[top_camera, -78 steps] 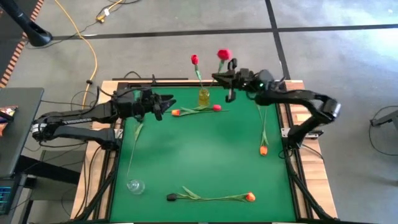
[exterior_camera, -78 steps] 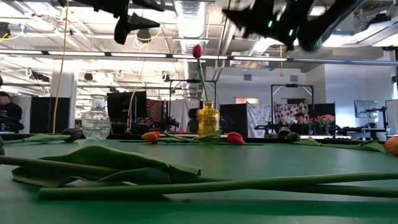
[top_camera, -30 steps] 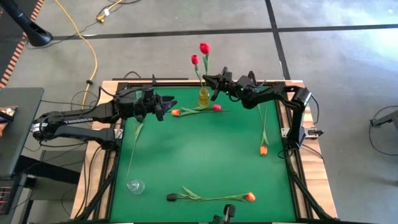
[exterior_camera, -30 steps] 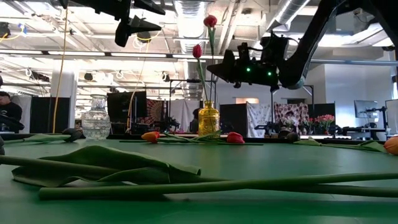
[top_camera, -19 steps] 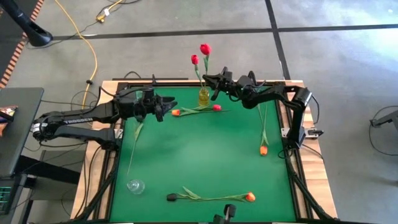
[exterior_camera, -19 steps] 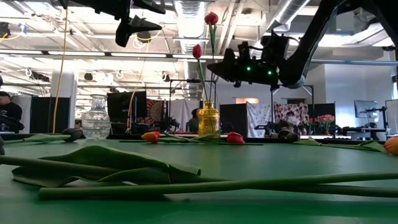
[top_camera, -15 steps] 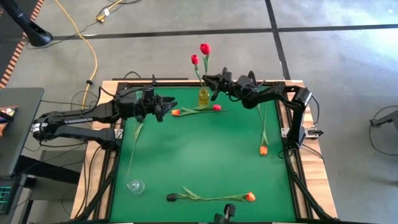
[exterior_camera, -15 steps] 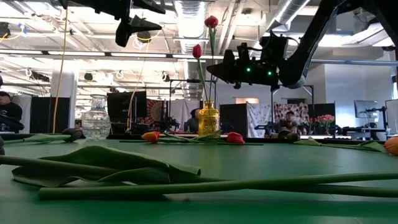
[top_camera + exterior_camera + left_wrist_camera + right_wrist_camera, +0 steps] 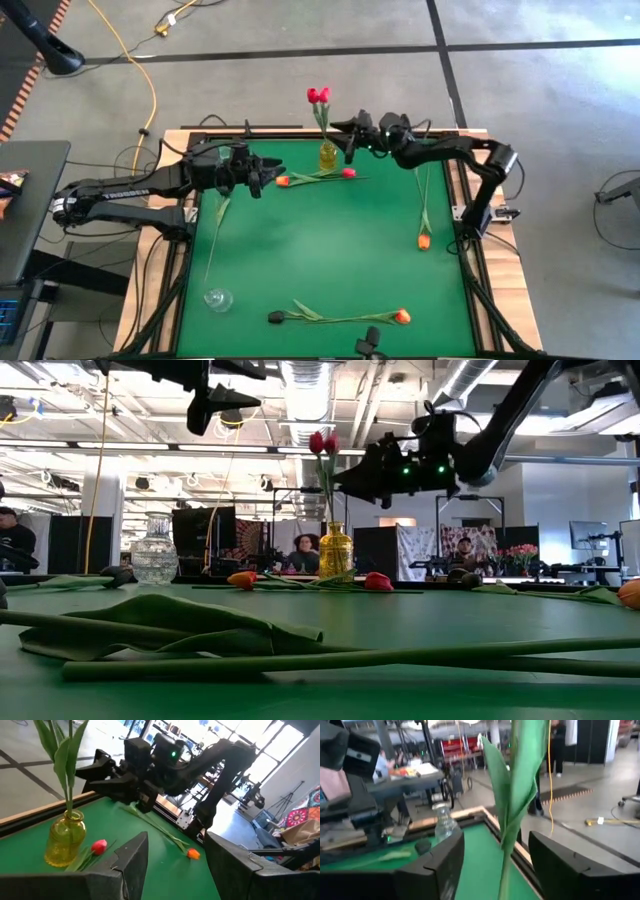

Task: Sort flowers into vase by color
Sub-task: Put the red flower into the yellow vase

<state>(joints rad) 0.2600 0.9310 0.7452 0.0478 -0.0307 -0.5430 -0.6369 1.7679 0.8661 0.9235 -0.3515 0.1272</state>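
Fingers of the right gripper (image 9: 349, 143) are standing wide apart just beside the yellow vase (image 9: 327, 156) at the far edge of the green table (image 9: 320, 240), with a green stem and leaf passing between them in the right wrist view and nothing pinched. Two red flowers (image 9: 318, 95) are standing upright in that vase, their heads side by side above it and almost touching. Just in front of the vase an orange flower (image 9: 283, 181) and a red-pink flower (image 9: 348, 173) are lying flat, their stems crossing at the vase's foot. The left gripper (image 9: 266, 168) is hanging above the table to the left of the vase, near the orange head, its fingers also spread and holding nothing. Farther out, another orange flower (image 9: 424, 241) is lying along the right edge, its stem pointing toward the far side. Near the front edge two flowers are lying end to end, one with a near-black head (image 9: 275, 317) and one with an orange head (image 9: 402, 317). A clear glass vase (image 9: 217, 298) is standing at the front left corner, with a long stem (image 9: 213, 235) lying between it and the left gripper. People are sitting in the room behind the table in the low view.
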